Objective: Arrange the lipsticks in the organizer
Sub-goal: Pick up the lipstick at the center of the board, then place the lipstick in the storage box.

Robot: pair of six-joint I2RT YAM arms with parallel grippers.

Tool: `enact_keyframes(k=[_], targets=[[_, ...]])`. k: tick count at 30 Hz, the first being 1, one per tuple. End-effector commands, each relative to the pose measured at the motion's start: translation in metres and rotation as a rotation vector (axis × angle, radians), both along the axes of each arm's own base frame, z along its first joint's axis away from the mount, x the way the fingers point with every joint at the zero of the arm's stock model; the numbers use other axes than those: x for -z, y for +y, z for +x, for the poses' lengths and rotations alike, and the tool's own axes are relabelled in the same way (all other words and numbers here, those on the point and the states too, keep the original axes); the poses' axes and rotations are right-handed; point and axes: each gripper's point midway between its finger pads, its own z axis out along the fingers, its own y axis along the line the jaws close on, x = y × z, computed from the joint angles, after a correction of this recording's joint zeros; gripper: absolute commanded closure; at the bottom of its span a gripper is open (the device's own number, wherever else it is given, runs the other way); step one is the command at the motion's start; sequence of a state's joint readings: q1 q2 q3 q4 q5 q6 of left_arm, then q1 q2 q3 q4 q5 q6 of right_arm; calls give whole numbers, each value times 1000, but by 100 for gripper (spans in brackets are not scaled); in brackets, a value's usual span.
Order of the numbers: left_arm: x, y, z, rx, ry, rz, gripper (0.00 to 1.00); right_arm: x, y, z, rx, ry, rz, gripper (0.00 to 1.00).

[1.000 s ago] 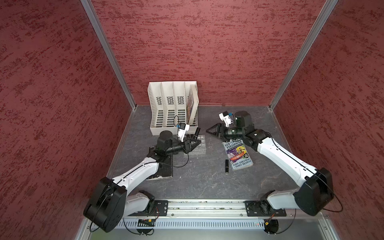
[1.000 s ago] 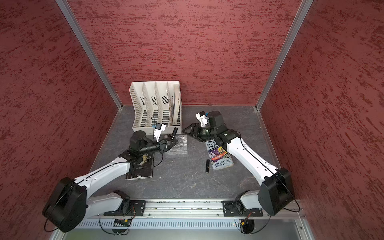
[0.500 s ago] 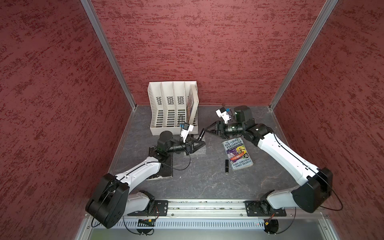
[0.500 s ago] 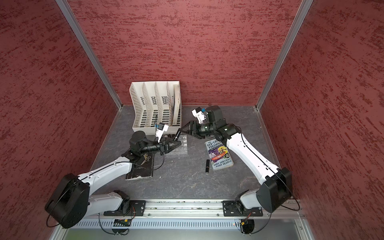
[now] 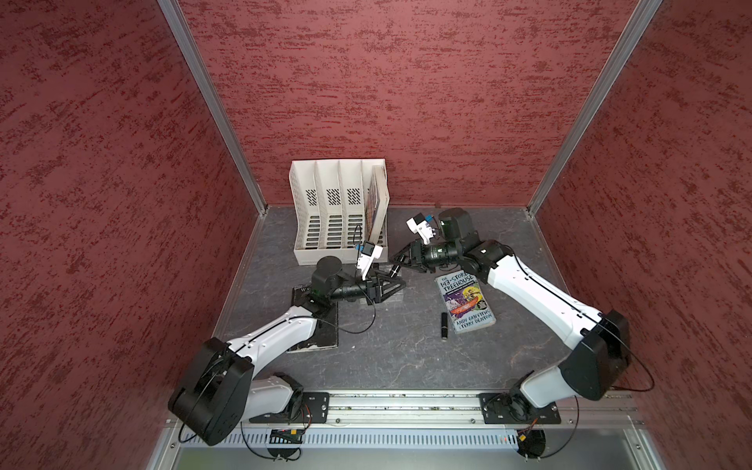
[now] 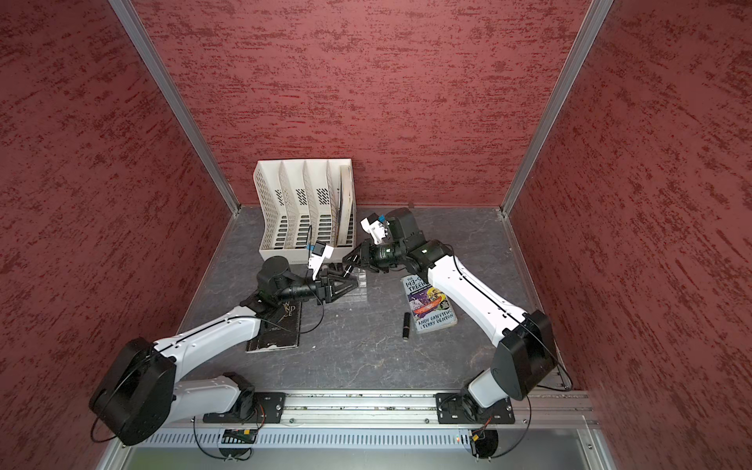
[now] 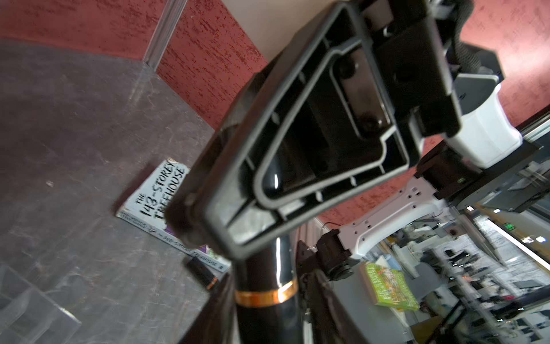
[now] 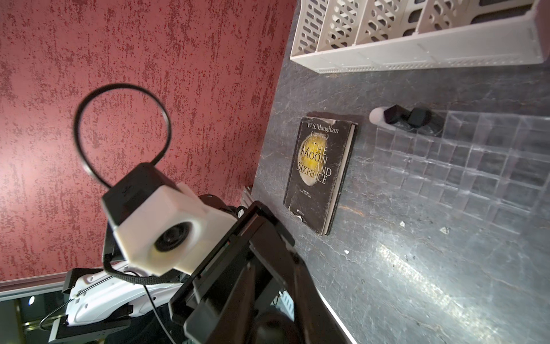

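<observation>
Mid-handover, I judge: over the table's middle, the right gripper [image 5: 395,266] meets the left gripper [image 5: 396,284] above the clear organizer [image 8: 476,166]. The right fingers look clamped on a black lipstick [image 7: 263,297]; whether the left fingers grip it too I cannot tell. The next move calls for lowering it upright into a free cell. Only the right wrist view shows three tubes [image 8: 394,114] standing at one organizer corner. The top views show a spare lipstick [image 5: 444,324] lying just beside the book [image 5: 468,303].
</observation>
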State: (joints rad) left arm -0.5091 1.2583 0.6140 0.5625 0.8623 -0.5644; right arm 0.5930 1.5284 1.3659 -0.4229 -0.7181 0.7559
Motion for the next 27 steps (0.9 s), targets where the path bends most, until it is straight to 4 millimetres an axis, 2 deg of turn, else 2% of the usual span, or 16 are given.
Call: enact_keyframes(k=[1,3,5,7,9,12,15,16,21,27], targets=[[-2,6,11,-65,46,18,24,3,3,22,96,-29,-3,81],[5,20,17,-149,94,68,13,15,-3,39,168,-27,-32,82],[22,49,31,-327,137,190,9,28,-15,60,269,-49,-88,82],[46,97,49,-585,187,376,6,41,-30,79,377,-114,-189,83],[59,143,59,-788,207,531,3,53,-40,94,466,-203,-306,83],[50,186,66,-1000,170,628,0,67,-33,103,505,-340,-461,84],[53,216,66,-1145,231,617,0,80,-20,111,522,-438,-557,85],[55,221,67,-1167,264,576,0,86,-14,114,519,-455,-576,85],[56,208,67,-1073,240,413,0,104,12,121,488,-479,-595,86],[56,202,66,-1034,228,403,0,117,22,131,490,-473,-617,87]])
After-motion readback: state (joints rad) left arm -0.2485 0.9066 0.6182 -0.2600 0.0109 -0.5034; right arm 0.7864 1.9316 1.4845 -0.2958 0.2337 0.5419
